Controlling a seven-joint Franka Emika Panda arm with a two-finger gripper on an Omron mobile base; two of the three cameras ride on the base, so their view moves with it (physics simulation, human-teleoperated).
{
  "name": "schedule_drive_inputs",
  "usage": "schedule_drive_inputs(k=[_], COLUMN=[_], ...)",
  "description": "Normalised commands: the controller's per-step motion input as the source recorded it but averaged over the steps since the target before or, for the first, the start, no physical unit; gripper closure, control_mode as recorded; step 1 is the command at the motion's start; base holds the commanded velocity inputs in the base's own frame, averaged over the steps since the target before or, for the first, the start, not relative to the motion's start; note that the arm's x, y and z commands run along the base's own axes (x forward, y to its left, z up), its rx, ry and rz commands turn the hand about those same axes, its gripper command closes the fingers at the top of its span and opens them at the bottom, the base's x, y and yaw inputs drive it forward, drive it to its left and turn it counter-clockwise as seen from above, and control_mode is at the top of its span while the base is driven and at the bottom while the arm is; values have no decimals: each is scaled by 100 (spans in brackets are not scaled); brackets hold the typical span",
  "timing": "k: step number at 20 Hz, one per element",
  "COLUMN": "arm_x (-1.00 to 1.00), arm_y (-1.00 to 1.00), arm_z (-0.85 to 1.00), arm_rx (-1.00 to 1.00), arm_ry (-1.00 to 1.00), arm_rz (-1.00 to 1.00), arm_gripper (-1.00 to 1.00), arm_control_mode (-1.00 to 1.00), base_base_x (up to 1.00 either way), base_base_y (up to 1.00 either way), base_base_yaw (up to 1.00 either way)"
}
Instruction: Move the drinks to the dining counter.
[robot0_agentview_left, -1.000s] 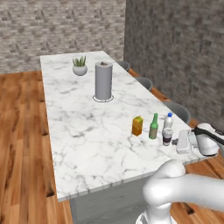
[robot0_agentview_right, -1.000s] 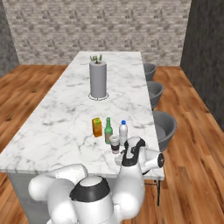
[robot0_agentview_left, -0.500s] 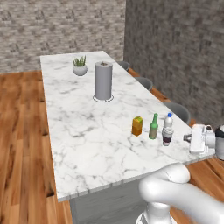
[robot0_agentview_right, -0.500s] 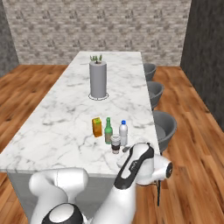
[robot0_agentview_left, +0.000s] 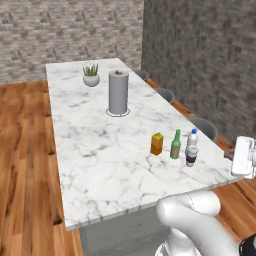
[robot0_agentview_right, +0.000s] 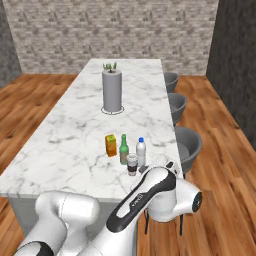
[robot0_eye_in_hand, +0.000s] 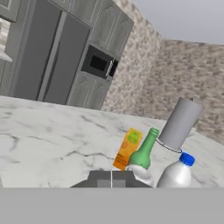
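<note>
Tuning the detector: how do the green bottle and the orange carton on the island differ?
The green bottle is round with a narrow neck; the orange carton is a flat-sided box. The green bottle stands taller than the orange carton. The green bottle looks glassy, the orange carton opaque. Both stand upright, side by side, on the marble counter.

Arm links: glossy white rounded tubular shells (robot0_agentview_right: 145, 197), smooth and seamless, fat at the elbows.
Joints: dark charcoal rings and a dark round end cap (robot0_agentview_right: 197, 201) between the white segments.
Hand: boxy white block (robot0_agentview_left: 243, 155) with a darker grey part at its side.
Finger tips: small dark grey flat pads (robot0_eye_in_hand: 111, 178), pressed together with a thin seam between them.
Cables: none discernible; markings: a small printed logo on the dark band of the arm.
</note>
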Motion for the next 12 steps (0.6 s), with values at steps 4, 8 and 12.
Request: schedule_drive_inputs(k=[4, 8, 12], arm_x=[-63, -44, -28], arm_y=[-23, -13, -4], arm_z=[19, 18, 16], arm_rx=[0, 0, 0], arm_ry=[-8, -3, 0], arm_rz=[0, 0, 0], arm_gripper=[100, -100, -100], arm_control_mode=[-100, -100, -100], base_base_x=[0, 0, 0], base_base_y=[0, 0, 0], base_base_yaw=[0, 0, 0])
